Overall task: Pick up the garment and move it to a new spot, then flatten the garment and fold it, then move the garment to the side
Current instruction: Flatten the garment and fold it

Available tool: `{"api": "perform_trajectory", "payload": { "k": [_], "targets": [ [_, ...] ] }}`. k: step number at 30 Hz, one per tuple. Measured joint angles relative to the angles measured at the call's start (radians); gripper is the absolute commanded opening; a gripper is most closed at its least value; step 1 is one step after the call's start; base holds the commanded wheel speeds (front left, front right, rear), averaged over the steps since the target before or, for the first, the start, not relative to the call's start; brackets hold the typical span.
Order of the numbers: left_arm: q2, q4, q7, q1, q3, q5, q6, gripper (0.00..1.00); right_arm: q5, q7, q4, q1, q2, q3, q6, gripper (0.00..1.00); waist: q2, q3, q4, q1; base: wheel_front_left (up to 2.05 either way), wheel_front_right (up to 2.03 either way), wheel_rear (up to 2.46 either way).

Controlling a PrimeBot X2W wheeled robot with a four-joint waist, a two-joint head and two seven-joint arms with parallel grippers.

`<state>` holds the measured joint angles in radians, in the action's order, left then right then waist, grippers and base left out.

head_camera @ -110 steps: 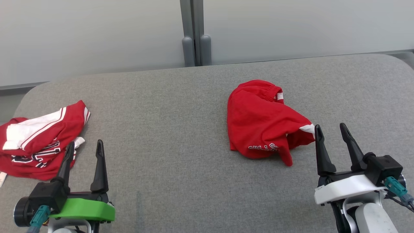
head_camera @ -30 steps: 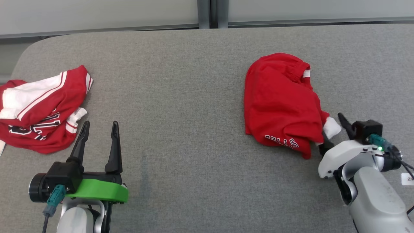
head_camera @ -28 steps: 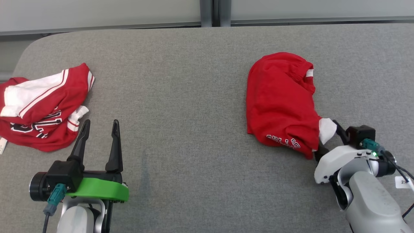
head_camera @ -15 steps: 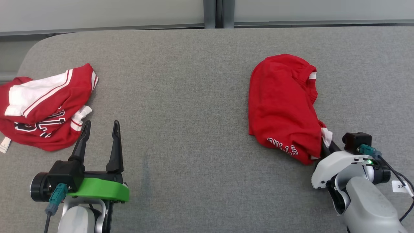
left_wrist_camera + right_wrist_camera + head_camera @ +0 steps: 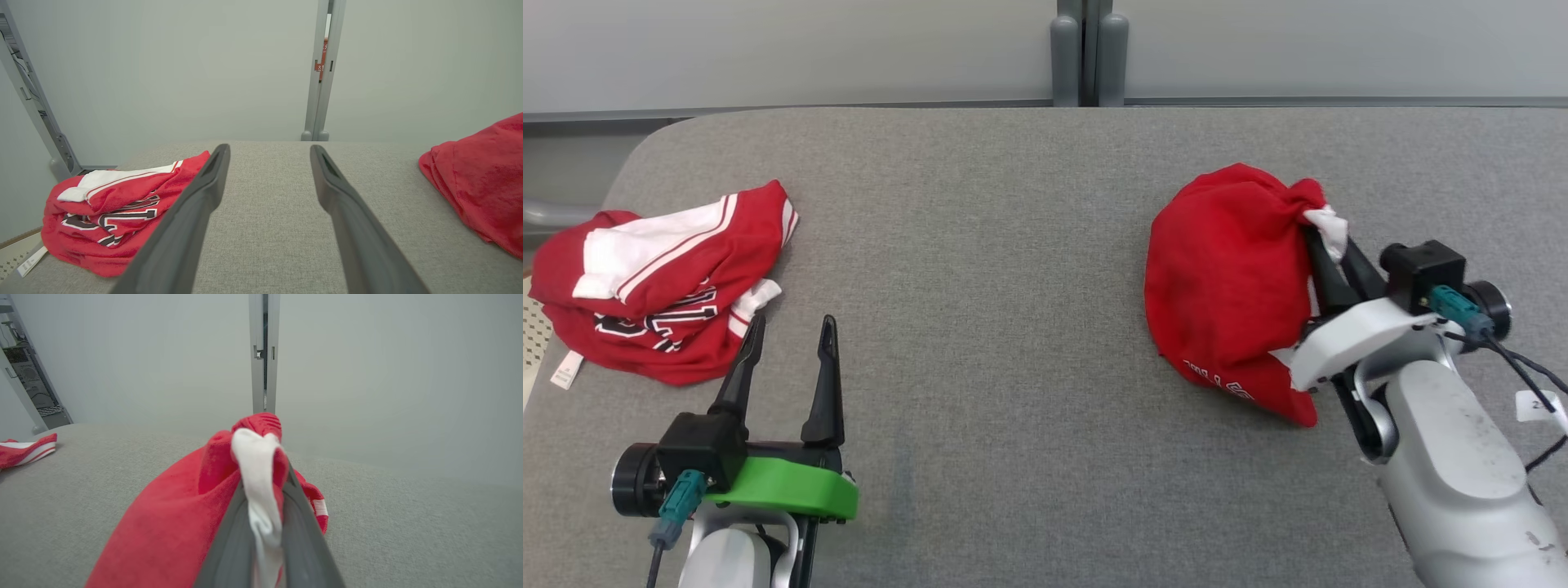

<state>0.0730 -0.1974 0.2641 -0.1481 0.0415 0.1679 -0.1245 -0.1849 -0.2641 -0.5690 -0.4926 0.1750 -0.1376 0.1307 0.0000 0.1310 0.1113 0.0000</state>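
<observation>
**RED GARMENT, BUNCHED: HELD AT 1 CORNER, RIGHT SIDE OF TABLE**

**Not legible or cut off**
- Garment (image 5: 1225,278): crumpled into a rounded bundle, so its cut cannot be told.
- Lettering (image 5: 1217,380): white, on the near hem, upside down and partly tucked under, so it is unreadable.
- Near hem: cannot tell whether it touches the table (image 5: 980,269) or hangs just above it.
- Right fingertips: buried in cloth in the head view. In the right wrist view, white trim (image 5: 261,473) covers the gap between the fingers (image 5: 231,539).
- Right forearm (image 5: 1454,457): pale, and cut off by the lower frame edge.
- Left wrist view: the garment's right part runs out of frame.
- Second garment (image 5: 670,278): red and white, in a heap. Its black-edged lettering is folded over and only partly shown.

**Location**
- Garment: right half of the grey padded table, at middle depth.
- Second garment: far left edge of the table, well apart from the garment, with a white label (image 5: 565,369) at its near corner.

**Arms**
- Right gripper (image 5: 1330,245): clamped tight on the garment's far right corner, pinching red cloth and white trim together. The fingers point away and slightly left. The bundle drapes from the grip toward the left and near side.
- Left gripper (image 5: 793,322): jaws spread wide and holding nothing. It sits low at the near left on its green mount (image 5: 784,494). Its 2 fingers point away, and the left fingertip is just beside the second garment's near edge.

**Backdrop**
- Pale wall panels (image 5: 768,49) stand behind the table, joined at a grey post (image 5: 1082,49).
</observation>
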Motion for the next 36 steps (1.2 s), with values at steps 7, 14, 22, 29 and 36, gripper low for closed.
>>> {"api": "perform_trajectory", "payload": {
  "k": [7,14,22,29,36],
  "targets": [
    [-0.002,-0.004,0.000,0.010,0.006,0.004,-0.002,1.00,0.005,0.000,0.045,-0.050,-0.064,-0.184,0.000,0.00,0.0000,-0.017,0.038,0.0000,0.00,0.00,0.00],
    [-0.007,-0.009,0.000,0.010,0.023,0.010,-0.003,1.00,-0.022,0.000,-0.030,-0.073,-0.105,-0.424,0.000,0.00,0.0000,-0.015,0.087,0.0000,0.00,0.00,0.00],
    [-0.016,-0.017,0.000,0.010,0.040,0.021,-0.003,1.00,-0.101,0.000,-0.121,-0.016,-0.123,-0.591,0.000,1.00,0.0000,0.000,0.143,0.0000,0.00,0.00,0.00],
    [-0.019,-0.018,0.000,0.011,0.025,0.024,-0.001,1.00,-0.143,0.000,-0.054,-0.006,-0.126,-0.499,0.000,1.00,0.0000,-0.002,0.133,0.0000,0.00,0.00,0.00],
    [-0.020,-0.012,0.000,0.023,0.003,0.019,0.001,1.00,-0.108,0.000,0.027,0.020,-0.072,-0.368,0.000,1.00,0.0000,-0.013,0.087,0.0000,0.00,0.00,0.00]
  ]
}}
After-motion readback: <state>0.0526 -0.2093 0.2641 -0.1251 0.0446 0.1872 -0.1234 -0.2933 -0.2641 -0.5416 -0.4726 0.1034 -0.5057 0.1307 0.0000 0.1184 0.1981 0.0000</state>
